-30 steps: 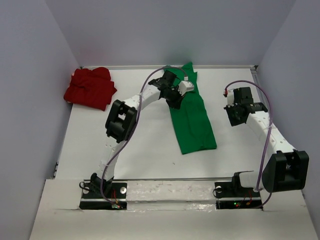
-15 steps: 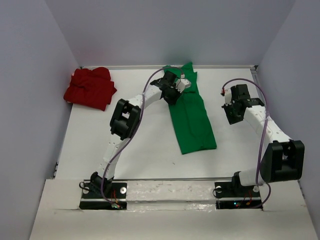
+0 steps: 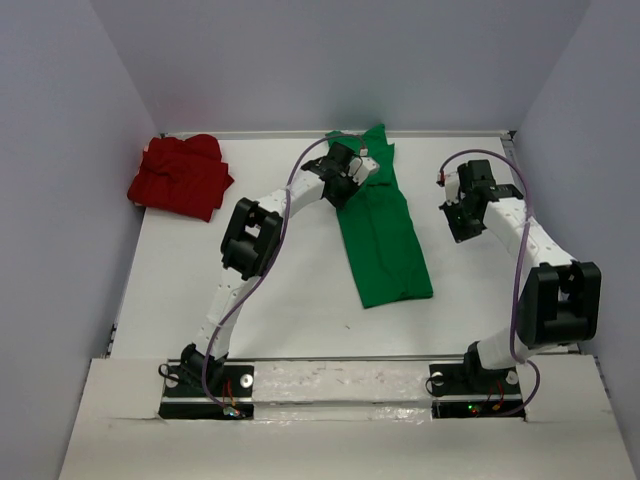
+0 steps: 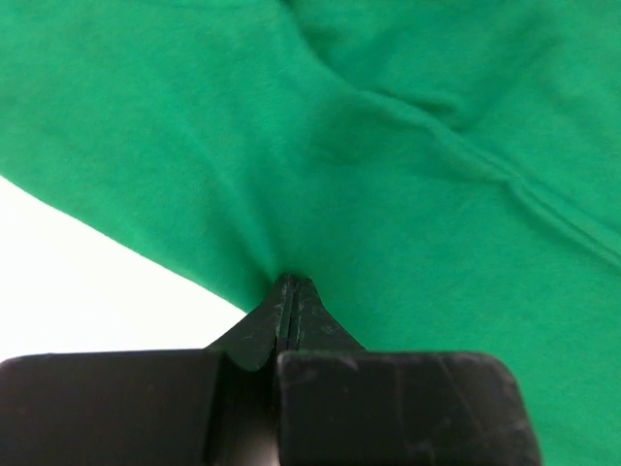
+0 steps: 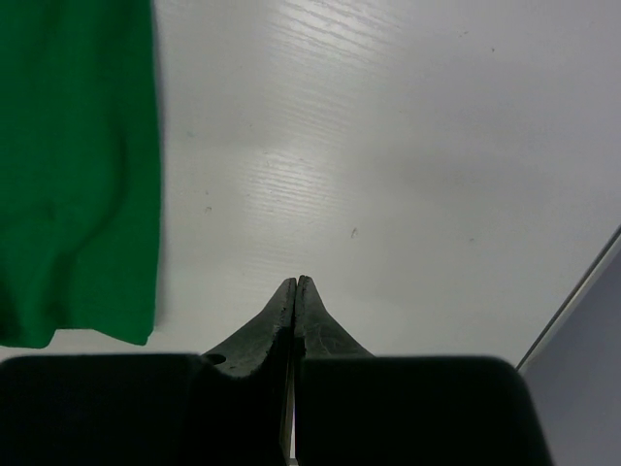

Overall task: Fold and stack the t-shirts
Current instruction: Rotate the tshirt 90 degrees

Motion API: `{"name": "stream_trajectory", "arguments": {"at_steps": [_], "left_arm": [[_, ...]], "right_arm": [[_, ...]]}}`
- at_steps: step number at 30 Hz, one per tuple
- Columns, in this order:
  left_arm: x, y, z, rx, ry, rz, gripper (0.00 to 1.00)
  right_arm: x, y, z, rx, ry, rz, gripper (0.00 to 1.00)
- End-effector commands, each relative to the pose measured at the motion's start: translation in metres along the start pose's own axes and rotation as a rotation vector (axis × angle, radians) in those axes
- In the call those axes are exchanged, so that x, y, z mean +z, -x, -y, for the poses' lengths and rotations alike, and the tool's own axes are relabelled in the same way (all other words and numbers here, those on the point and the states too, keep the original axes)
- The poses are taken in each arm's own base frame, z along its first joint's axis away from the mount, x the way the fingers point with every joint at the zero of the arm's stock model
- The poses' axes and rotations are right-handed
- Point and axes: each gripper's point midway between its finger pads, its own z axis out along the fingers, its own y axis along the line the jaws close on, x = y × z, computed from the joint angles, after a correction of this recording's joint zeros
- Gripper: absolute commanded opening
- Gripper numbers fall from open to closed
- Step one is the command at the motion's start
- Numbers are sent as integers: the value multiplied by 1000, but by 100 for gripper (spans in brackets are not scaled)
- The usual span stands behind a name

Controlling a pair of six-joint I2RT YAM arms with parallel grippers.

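While left claw (image 4: 291, 282) pinches green t-shirt (image 4: 408, 146) edge, closed right claw (image 5: 295, 282) near.

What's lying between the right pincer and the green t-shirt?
Nothing: only bare white table separates the right pincer from the green t-shirt, clearest in the right wrist view.

Slim white-shelled left arm (image 3: 222, 300) and right arm (image 3: 525, 235) have bulky black joint housings; thin purple cables (image 3: 298, 163) loop up from flat black base plates (image 3: 205, 386) with red-green lights; left pincer (image 4: 291, 283) and right pincer (image 5: 296, 282) are scuffed black wedges

grn tee (image 3: 385, 235) flat; red tee (image 3: 180, 178) bunched
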Motion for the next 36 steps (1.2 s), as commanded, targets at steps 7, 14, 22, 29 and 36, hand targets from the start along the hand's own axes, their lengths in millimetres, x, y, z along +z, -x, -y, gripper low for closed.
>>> {"name": "stream_trajectory", "arguments": {"at_steps": [7, 14, 22, 29, 36], "left_arm": [[-7, 1, -6, 16, 24, -27, 0], [4, -17, 0, -20, -56, -80, 0], [-3, -34, -25, -4, 7, -143, 0], [-8, -49, -45, -1, 71, -196, 0], [-9, -57, -58, -17, 80, -222, 0]], "right_arm": [[-11, 18, 2, -4, 22, 30, 0], [-9, 16, 0, -7, 33, 14, 0], [-5, 21, -3, -6, 57, 3, 0], [0, 23, -5, -9, 78, -10, 0], [1, 25, -5, -11, 83, -23, 0]]}}
